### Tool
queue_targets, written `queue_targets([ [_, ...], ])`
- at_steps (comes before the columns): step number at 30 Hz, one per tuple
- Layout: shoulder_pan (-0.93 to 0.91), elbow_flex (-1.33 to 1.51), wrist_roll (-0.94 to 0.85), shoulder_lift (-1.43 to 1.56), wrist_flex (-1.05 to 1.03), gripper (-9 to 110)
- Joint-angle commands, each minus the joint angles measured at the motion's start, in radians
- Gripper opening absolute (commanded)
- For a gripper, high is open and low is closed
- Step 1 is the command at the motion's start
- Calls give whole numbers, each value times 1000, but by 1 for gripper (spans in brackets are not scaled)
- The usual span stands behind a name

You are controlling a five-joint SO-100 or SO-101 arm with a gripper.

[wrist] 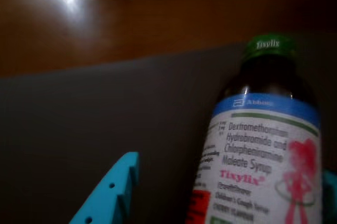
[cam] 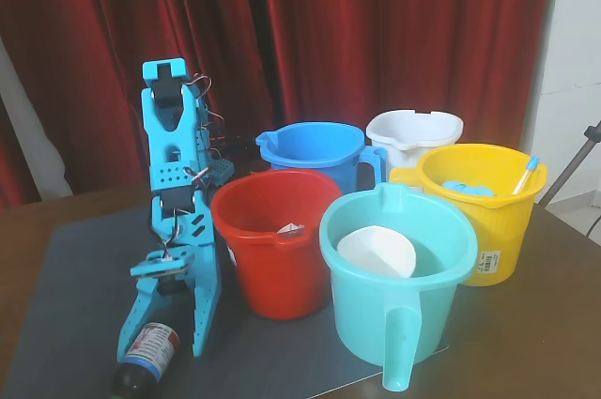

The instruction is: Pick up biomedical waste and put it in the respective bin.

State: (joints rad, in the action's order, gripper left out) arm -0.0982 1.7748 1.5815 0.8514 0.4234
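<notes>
The biomedical waste, a small dark brown bottle (cam: pixel 147 354) with a blue-and-white label, lies on the dark mat (cam: pixel 75 286) at the front left of the fixed view. In the wrist view the bottle (wrist: pixel 263 155) fills the right side, its green cap (wrist: pixel 268 46) pointing away. My blue gripper (cam: pixel 161 350) is lowered over it and open, one finger on each side. In the wrist view the left finger (wrist: pixel 108 195) stands apart from the bottle. Only a sliver of the other finger (wrist: pixel 330 192) shows at the right edge.
Several buckets stand to the right of the arm: red (cam: pixel 272 258), teal (cam: pixel 399 305) holding a white bowl (cam: pixel 376 251), blue (cam: pixel 315 150), white (cam: pixel 413 131) and yellow (cam: pixel 484 221). The mat's front edge is close to the bottle. A red curtain hangs behind.
</notes>
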Motion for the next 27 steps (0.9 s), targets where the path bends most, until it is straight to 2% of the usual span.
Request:
queue_targets([
  [1, 0, -57, -5, 15, 9, 34],
  [5, -3, -46, 9, 15, 11, 29],
  [10, -101, -38, -5, 15, 11, 0],
  [22, -169, -25, -37, 41, 11, 0],
  [27, -163, 67, -40, 268, -35, -1],
])
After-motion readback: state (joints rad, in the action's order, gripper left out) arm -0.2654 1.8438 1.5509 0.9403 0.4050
